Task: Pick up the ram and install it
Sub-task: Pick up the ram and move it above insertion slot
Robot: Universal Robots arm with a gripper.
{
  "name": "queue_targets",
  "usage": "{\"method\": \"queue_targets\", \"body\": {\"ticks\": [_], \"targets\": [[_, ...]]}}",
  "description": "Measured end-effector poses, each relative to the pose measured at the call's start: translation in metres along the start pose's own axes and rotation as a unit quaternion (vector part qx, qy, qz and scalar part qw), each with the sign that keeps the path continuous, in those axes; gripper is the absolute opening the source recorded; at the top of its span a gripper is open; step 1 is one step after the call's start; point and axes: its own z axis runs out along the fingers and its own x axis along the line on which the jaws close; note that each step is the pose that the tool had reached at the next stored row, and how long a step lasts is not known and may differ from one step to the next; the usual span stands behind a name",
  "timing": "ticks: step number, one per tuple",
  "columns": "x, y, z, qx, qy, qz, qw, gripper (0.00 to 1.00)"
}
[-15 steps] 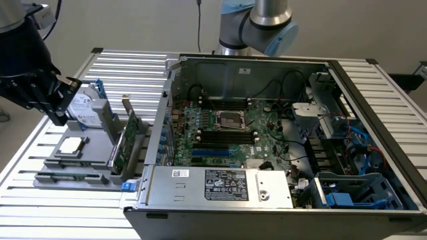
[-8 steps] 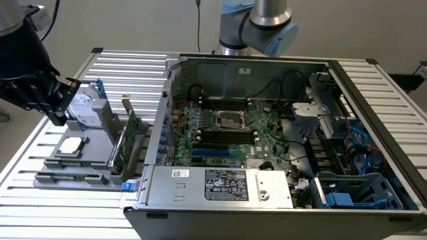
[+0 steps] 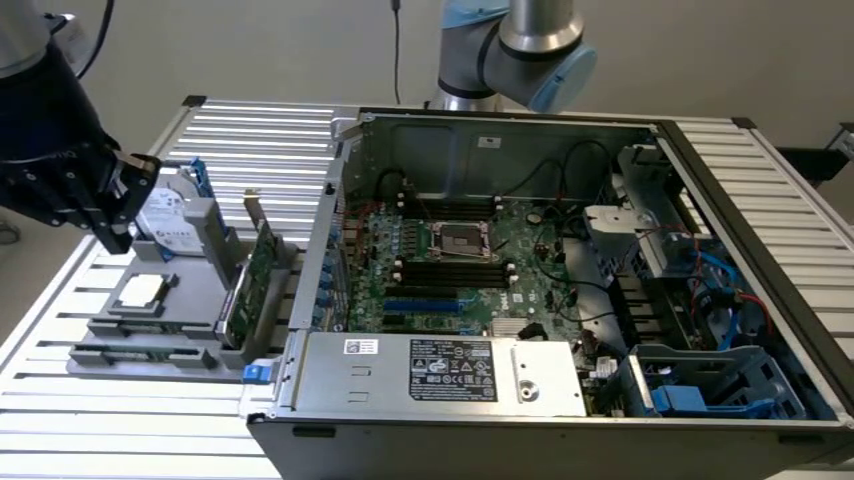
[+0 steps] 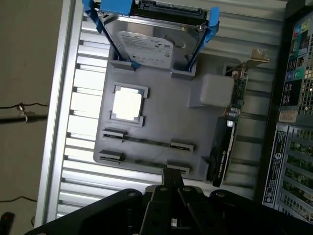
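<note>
Pressed together, the pincer's (image 4: pixel 171 177) two fingers meet in a single narrow tip with nothing between them. In the exterior view the pincer (image 3: pixel 114 232) hangs at the exterior view's left, above the grey tray (image 3: pixel 167 315) and close to the hard drive (image 3: pixel 167 215). Its upper body is cut off by the picture's edge there. From the wrist its dark housing hides little of the near part of the tray.

The ram (image 4: pixel 149 143) stands edge-on in a slot of the tray, a thin green strip between two end clips, untouched. A second stick (image 4: pixel 139 162) like it lies parallel in the next row. The fingertip overlaps that row's end clip in the wrist view, but it hovers well above it. In the exterior view both sticks are too thin to tell apart.

Also on the tray are a square silver processor chip (image 4: pixel 128 104), the hard drive tilted in a blue caddy (image 4: pixel 211 24), and an expansion card (image 4: pixel 230 122) standing upright, its green face visible in the exterior view.

Just beside the tray on the slatted table (image 3: pixel 254 130), the open computer case (image 3: pixel 534 130) shows its motherboard (image 3: pixel 534 300). Dark memory slots (image 3: pixel 454 270) flank the socket, and their detail is too small to read.
</note>
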Motion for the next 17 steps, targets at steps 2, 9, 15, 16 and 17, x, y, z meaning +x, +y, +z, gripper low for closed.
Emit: {"method": "queue_targets", "body": {"ticks": [2, 9, 15, 16, 17], "targets": [[0.0012, 0.0000, 0.0019, -0.0006, 0.0004, -0.012, 0.9999, 0.11], [0.0037, -0.0002, 0.0085, -0.0019, 0.0020, -0.066, 0.9978, 0.11], [0.0038, -0.0002, 0.0102, -0.0013, 0.0042, -0.121, 0.9926, 0.11], [0.0038, -0.0002, 0.0103, -0.0011, 0.0045, -0.130, 0.9915, 0.11], [0.0038, -0.0002, 0.0103, -0.0010, 0.0049, -0.139, 0.9903, 0.11]]}}
